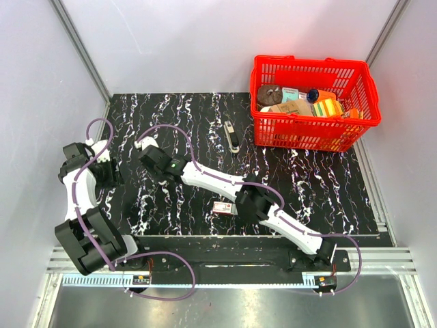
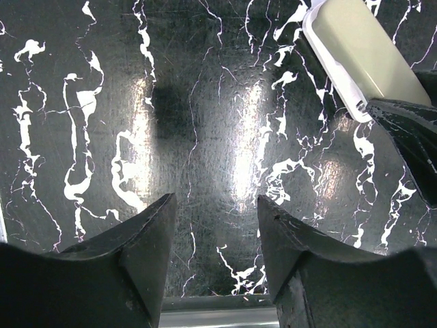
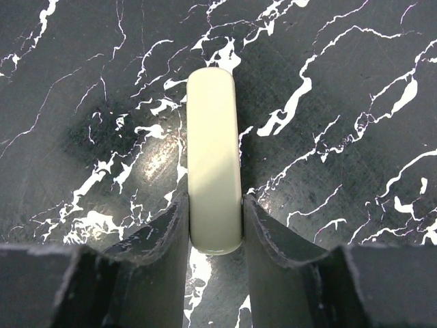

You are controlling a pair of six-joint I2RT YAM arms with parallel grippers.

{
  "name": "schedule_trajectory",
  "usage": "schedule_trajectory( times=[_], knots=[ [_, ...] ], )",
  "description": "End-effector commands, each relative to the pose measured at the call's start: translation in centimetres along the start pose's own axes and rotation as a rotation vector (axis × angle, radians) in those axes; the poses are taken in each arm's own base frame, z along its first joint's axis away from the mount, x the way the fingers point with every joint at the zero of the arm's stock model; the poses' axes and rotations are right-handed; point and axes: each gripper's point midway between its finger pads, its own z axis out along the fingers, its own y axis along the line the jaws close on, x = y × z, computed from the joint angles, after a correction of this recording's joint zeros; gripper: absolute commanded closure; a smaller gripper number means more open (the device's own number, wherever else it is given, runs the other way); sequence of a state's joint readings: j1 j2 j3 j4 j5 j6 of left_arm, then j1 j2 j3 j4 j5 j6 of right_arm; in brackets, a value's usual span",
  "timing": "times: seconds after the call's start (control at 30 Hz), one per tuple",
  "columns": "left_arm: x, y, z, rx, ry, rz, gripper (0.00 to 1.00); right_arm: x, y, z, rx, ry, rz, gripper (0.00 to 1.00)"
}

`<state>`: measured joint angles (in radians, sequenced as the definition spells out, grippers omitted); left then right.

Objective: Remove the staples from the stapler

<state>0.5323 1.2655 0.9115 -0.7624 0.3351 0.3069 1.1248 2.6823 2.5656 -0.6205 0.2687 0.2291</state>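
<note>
Top external view: 1 stapler (image 1: 232, 137) lies on the table (image 1: 328, 184) just left of 1 red basket (image 1: 311, 60), well apart from both grippers; 1 reddish-and-white box (image 1: 222, 207), print too small to read. Right gripper (image 3: 215, 201): 2 fingers clamp 1 cream bar (image 3: 214, 137). Left gripper (image 2: 215, 205): 2 fingers part-spread over bare tabletop.

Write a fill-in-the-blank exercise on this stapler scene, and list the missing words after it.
1. The plastic basket full of odds and ends is ___ in colour.
2. In the top view, the stapler lies just ___ of the basket.
3. The right gripper grips a cream bar, while the left gripper holds ___.

Missing words: red; left; nothing.
</note>
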Motion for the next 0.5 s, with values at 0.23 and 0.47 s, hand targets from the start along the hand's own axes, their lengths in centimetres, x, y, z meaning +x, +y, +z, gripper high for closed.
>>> schedule_trajectory(
  times=[0.23, 0.47],
  knots=[
    [-1.0, -5.8, -0.9, 0.227, -0.046, 0.218, 0.29, -5.5, -1.7, -8.2, 0.051, -0.114, 0.429, 1.0],
    [-0.7, -10.2, 0.2, 0.352, -0.026, 0.375, 0.2, -4.6, -3.7, -10.0, -0.029, -0.143, 0.757, 1.0]
  ],
)
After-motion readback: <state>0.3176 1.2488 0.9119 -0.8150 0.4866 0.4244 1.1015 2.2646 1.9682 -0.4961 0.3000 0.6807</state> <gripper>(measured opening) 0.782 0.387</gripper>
